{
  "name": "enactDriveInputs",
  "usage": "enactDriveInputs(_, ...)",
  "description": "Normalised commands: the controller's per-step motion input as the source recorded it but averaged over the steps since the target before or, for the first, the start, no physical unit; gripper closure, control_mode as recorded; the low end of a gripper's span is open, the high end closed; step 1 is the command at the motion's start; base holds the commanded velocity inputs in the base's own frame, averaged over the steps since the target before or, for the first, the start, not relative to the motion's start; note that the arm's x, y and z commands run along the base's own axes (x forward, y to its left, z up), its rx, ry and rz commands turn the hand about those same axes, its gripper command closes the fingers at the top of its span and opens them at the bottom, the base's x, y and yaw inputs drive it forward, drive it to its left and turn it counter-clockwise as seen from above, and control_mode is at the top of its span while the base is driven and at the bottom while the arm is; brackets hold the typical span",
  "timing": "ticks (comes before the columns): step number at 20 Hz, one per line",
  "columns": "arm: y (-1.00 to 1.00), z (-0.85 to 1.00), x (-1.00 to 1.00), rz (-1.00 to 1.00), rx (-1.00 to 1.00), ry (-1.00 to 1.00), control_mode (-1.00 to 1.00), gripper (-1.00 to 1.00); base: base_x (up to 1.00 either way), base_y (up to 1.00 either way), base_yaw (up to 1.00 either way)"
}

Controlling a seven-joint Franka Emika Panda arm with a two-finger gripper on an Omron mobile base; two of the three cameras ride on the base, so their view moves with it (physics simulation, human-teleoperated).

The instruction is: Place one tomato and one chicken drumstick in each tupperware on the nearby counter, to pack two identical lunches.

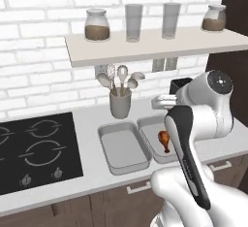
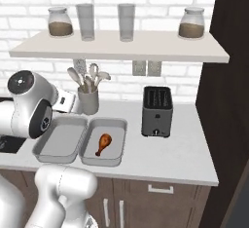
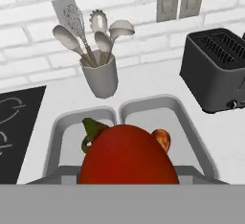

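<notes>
Claw carries the tomato (image 3: 125, 155), jaws closed round it, poised above the seam between both trays; the right tupperware (image 2: 118, 124), drumstick (image 2: 103, 144) lying lengthwise inside, sits just right on the counter (image 2: 180, 149).

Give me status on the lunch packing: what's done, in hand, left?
Done: one chicken drumstick lies in the right tupperware. In hand: the hand view shows a red tomato with a green stem right at the hand, apparently gripped, above the trays. Left: the left tupperware has nothing in it; it needs a tomato and a drumstick, and one tray gets this tomato.
</notes>
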Motion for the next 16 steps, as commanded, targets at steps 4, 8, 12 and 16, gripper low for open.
enactDriveInputs(4, 0.26, -0.84, 0.23, 0.00, -0.02, 0.27, -1.00, 1.00, 0.00, 0.00, 0.00)
enactDriveInputs(8, 0.49, -1.00, 0.46, 0.00, 0.00, 0.36, -1.00, 1.00, 0.00, 0.00, 0.00)
enactDriveInputs(12, 0.31, -0.88, 0.73, 0.00, 0.02, 0.28, -1.00, 1.00, 0.00, 0.00, 0.00)
enactDriveInputs(16, 0.47, -0.80, 0.53, 0.00, 0.01, 0.15, -1.00, 1.00, 0.00, 0.00, 0.00)
